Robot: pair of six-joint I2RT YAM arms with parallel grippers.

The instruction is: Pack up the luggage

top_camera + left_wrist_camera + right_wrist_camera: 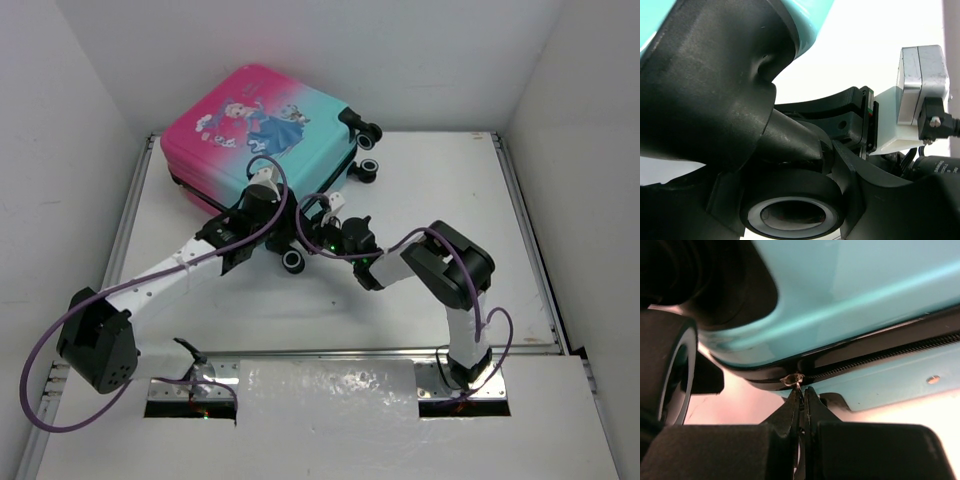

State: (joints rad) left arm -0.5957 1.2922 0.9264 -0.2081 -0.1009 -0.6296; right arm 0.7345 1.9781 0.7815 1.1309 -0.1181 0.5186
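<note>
The luggage (260,120), pink-to-teal with a princess print, lies flat and closed at the back left of the table. My right gripper (801,390) is shut on the metal zipper pull (792,379) at the black zipper band on the teal shell (850,290). In the top view it (320,222) sits at the suitcase's near right edge. My left gripper (792,210) is closed around a black caster wheel (790,192) under the shell's teal corner (805,20). In the top view that wheel (293,260) shows beside the left wrist.
Two more black wheels (372,132) (366,168) stick out at the suitcase's right end. White walls and a metal rail (130,215) border the table. The right wrist's silver camera (922,85) is close to my left gripper. A white sheet (330,385) covers the near edge.
</note>
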